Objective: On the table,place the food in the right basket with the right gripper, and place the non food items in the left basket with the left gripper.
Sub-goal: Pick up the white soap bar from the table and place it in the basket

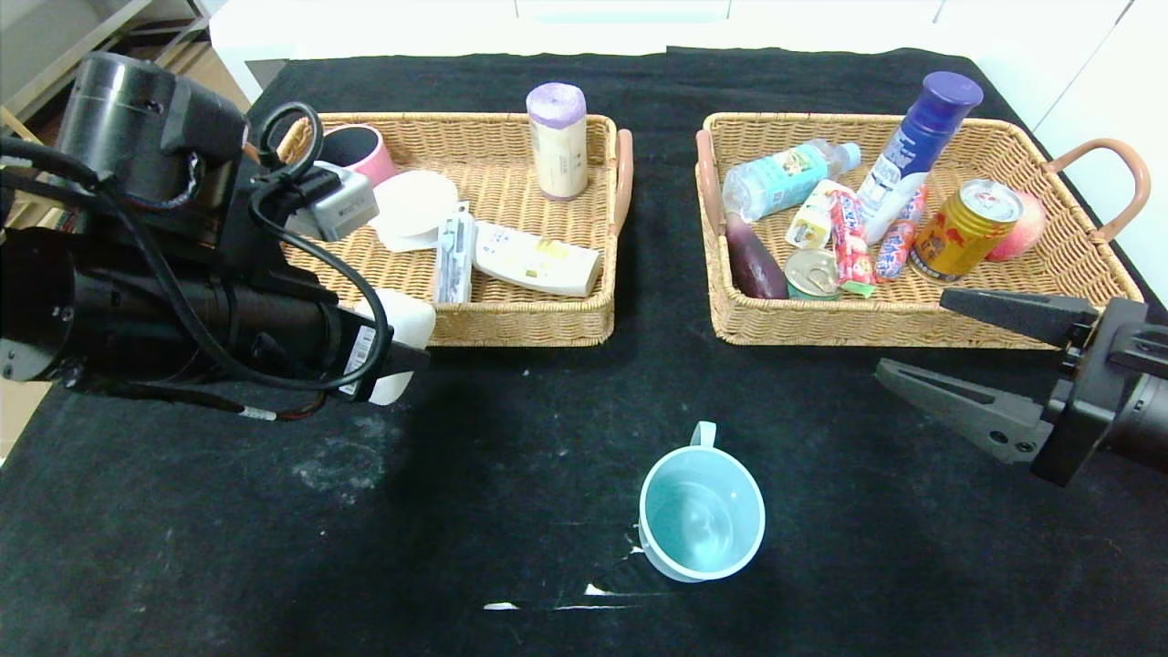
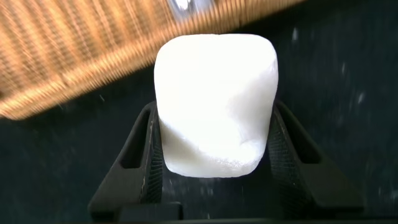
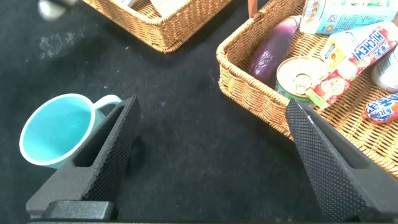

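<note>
My left gripper (image 1: 406, 351) is shut on the white soap-like block (image 1: 401, 339), held just in front of the left basket's (image 1: 520, 324) near wall. The left wrist view shows the block (image 2: 214, 106) pinched between both pads, with wicker behind it. The slim clear case (image 1: 453, 255) lies in the left basket. A teal mug (image 1: 701, 516) stands upright on the table (image 1: 511, 474), front centre. My right gripper (image 1: 912, 333) hovers open and empty in front of the right basket (image 1: 903, 324), which holds the water bottle (image 1: 785, 178), red candy stick pack (image 1: 849, 239) and gold can (image 1: 965, 228).
The left basket also holds a pink mug (image 1: 360, 151), a white disc (image 1: 415, 205), a purple-capped roll (image 1: 557, 141) and a white tube (image 1: 538, 260). A blue-capped bottle (image 1: 917, 151), a tin (image 1: 810, 274), a dark purple item (image 1: 753, 260) and a peach (image 1: 1022, 228) crowd the right basket.
</note>
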Available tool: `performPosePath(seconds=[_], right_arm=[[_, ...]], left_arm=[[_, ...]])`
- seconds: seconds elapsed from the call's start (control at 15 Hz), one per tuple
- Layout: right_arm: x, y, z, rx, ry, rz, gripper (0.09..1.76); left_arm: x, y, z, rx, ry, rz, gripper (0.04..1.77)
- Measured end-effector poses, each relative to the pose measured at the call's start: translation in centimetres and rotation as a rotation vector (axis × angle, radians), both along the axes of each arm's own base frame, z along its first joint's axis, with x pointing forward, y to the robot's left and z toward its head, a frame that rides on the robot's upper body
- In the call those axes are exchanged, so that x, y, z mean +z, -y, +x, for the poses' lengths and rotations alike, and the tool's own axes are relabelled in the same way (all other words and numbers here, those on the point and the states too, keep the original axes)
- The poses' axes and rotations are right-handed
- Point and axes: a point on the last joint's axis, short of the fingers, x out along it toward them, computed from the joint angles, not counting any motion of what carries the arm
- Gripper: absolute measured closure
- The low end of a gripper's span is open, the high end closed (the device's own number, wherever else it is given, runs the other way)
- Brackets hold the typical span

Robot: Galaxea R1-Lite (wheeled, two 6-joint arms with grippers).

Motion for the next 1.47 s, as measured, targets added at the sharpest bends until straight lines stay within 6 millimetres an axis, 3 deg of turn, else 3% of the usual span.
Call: performPosePath(seconds=[0.2, 0.73, 1.47], right_arm=[[0.0, 0.0, 0.0, 0.000, -0.001, 0.001, 0.14], [0.0, 0.0, 0.0, -0.002, -0.001, 0.002, 0.14], [0.0, 0.0, 0.1, -0.001, -0.001, 0.002, 0.14]], left_arm=[[1.2, 0.4, 0.9, 0.000, 0.119, -0.045, 0.80], [2.2, 1.6, 4.5, -0.009, 0.352, -0.130, 0.80], [0.3, 3.0, 8.2, -0.013, 0.433, -0.140, 0.80]])
